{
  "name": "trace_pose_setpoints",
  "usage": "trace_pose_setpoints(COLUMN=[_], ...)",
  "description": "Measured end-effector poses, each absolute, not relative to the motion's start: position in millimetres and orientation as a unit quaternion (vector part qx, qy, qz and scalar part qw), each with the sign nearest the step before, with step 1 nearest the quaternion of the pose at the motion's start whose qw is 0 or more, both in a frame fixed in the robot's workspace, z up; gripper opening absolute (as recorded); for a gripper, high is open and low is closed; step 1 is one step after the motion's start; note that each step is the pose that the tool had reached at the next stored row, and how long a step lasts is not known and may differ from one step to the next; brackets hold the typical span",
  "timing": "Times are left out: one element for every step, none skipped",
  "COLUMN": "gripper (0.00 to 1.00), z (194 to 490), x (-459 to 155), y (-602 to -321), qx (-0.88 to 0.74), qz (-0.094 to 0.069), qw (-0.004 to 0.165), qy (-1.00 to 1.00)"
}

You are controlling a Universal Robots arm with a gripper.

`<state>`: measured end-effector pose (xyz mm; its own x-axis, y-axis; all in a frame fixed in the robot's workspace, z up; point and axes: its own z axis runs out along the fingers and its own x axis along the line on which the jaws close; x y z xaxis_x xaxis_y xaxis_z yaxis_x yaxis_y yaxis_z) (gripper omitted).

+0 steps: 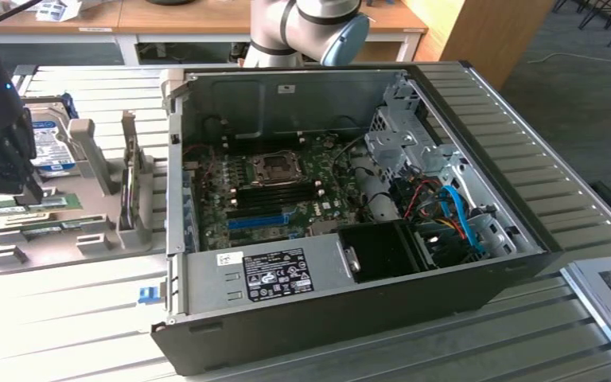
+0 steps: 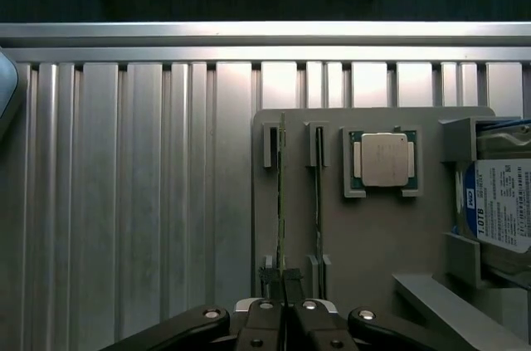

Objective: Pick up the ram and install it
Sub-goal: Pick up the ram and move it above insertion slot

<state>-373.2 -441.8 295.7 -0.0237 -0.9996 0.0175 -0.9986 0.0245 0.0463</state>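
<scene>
The ram [image 2: 282,193] is a thin green stick seen edge-on, held above the grey fixture plate [image 2: 373,235]. Its near end runs straight into the seam between my fingertips. My gripper [image 2: 284,283] is shut on that end of the ram. In the exterior view my gripper [image 1: 28,189] hangs low over the fixture [image 1: 61,239] at the far left, well apart from the open computer case [image 1: 337,318]. The motherboard [image 1: 274,191] lies bare inside the case, with dark memory slots beside the processor socket.
A second green stick [image 2: 318,193] stands in a slot of the fixture, close to the held one. A square silver processor [image 2: 384,160] and a hard drive [image 2: 502,214] with a blue-white label sit further along the fixture. Everything rests on a slatted metal table [image 1: 72,318].
</scene>
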Motion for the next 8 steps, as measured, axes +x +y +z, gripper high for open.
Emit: trace_pose_setpoints(gripper=[0.12, 0.12, 0.12, 0.12, 0.12, 0.12, 0.12, 0.12], z=[296, 296, 296, 296, 297, 306, 309, 311], x=[-373, -373, -373, -373, -373, -373, -373, -373], y=[-442, -442, -442, -442, -442, -442, -442, -442], qx=[0.698, 0.698, 0.698, 0.698, 0.698, 0.698, 0.698, 0.698], qz=[-0.01, -0.01, -0.01, -0.01, -0.01, -0.01, -0.01, -0.01], qw=[0.022, 0.022, 0.023, 0.023, 0.023, 0.023, 0.023, 0.023], qy=[-0.715, -0.715, -0.715, -0.715, -0.715, -0.715, -0.715, -0.715])
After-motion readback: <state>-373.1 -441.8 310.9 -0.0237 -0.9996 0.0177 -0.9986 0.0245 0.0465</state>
